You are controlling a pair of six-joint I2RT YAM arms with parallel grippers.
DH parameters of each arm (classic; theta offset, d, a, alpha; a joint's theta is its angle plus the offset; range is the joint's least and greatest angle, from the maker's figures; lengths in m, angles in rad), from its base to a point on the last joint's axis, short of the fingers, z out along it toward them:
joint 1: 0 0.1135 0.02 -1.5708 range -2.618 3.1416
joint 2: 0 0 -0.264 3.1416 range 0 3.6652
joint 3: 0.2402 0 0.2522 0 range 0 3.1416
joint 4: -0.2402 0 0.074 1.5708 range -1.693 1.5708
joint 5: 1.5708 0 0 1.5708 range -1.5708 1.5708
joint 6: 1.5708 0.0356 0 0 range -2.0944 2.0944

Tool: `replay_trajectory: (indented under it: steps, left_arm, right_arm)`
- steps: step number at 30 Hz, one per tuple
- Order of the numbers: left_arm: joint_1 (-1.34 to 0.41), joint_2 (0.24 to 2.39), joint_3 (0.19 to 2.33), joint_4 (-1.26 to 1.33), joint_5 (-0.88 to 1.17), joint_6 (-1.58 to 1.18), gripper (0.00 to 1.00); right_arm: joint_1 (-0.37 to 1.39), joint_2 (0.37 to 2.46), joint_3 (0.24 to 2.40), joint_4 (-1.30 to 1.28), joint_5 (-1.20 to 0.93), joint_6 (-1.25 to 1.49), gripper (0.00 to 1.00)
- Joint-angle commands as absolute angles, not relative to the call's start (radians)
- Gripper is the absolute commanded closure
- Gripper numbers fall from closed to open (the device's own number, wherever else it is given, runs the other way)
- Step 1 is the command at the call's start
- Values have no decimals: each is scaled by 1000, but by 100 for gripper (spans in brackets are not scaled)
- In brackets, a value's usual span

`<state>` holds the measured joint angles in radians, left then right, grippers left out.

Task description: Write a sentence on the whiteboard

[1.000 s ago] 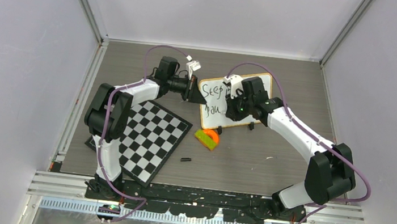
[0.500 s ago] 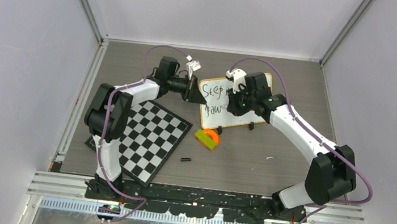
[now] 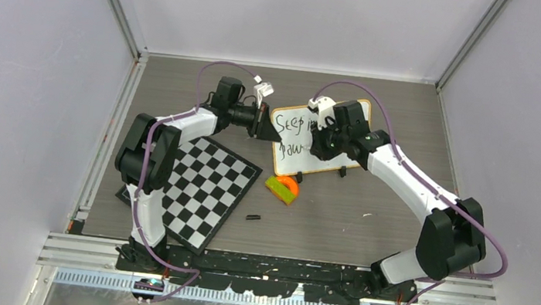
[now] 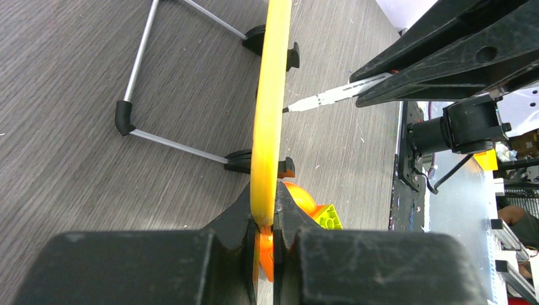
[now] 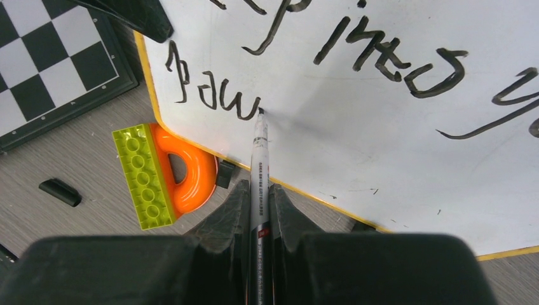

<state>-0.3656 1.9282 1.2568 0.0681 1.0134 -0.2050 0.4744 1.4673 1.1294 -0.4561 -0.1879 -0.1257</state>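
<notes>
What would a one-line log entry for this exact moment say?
left pincer: shut on whiteboard edge | right pincer: shut on marker, tip at board | sentence: second line begun

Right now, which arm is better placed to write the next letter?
Right. The right end effector is shut on the marker, whose tip sits at the whiteboard just past the last letter of the sentence. The left end effector is clamped on the board's edge, holding it.
</notes>
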Motion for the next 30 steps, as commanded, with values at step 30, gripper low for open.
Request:
replay_trajectory:
  steps: [30]
  left_arm:
    - [-373, 1918, 1286, 35, 980, -181, 100]
  right_arm:
    - [454, 1524, 1222, -456, -193, -140, 100]
